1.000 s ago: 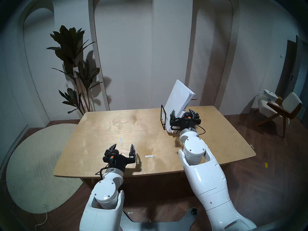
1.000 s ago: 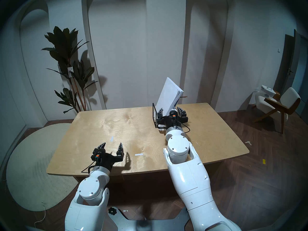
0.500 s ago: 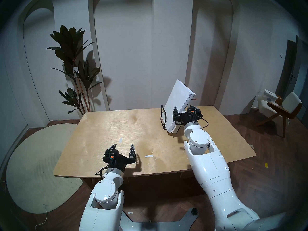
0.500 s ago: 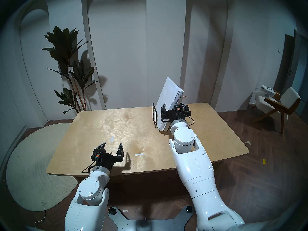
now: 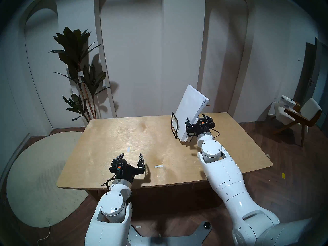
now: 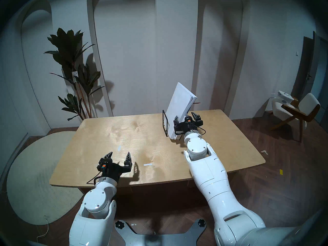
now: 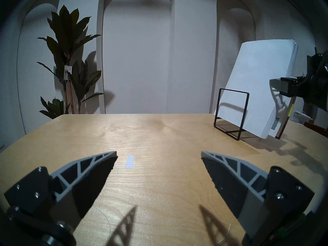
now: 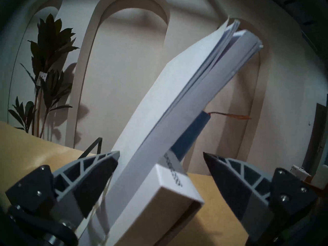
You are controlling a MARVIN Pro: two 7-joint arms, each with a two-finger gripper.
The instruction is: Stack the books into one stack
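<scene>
Since the earlier frames the right gripper (image 5: 197,119) is reaching further in around the books (image 5: 190,112), which are leaning in the stand (image 5: 174,125) with one finger on either side; the left gripper (image 5: 131,157) is idling wide open and empty. In the right wrist view the booklet (image 7: 255,84) is bowing, so it looks floppy. In the right wrist view the jaws are gaping, gripping nothing, around the stiffer book (image 8: 170,183) and notebook (image 8: 191,133); low spines look the safest hold.
</scene>
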